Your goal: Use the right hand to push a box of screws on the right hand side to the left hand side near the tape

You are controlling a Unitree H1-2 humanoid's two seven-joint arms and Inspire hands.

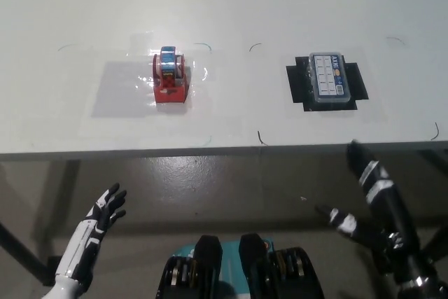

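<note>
So, the white table (231,5) fills the upper half of the view, and its near edge runs straight across the middle. On it, well to the right of the tape dispenser, sits the box of screws (328,79): a clear, lidded compartment box lying flat on a black cross-shaped mat (297,80), long side pointing away from the table edge. The red tape dispenser (171,78) stands over to the left of that box, a blue-and-silver roll mounted on top, resting on a glossy transparent sheet (126,92) taped to the tabletop. A wide stretch of bare table separates dispenser and box.

Down below the table edge, the black right hand (371,201) hangs in the air with fingers spread wide and holding nothing, nearer the camera than the box and slightly right of it, not touching the table. The white left hand (101,216) rests lower left, also below the edge, nearer the camera than the dispenser, fingers fanned apart and empty. Grey floor (210,187) and a table leg (59,197) show beneath.
</note>
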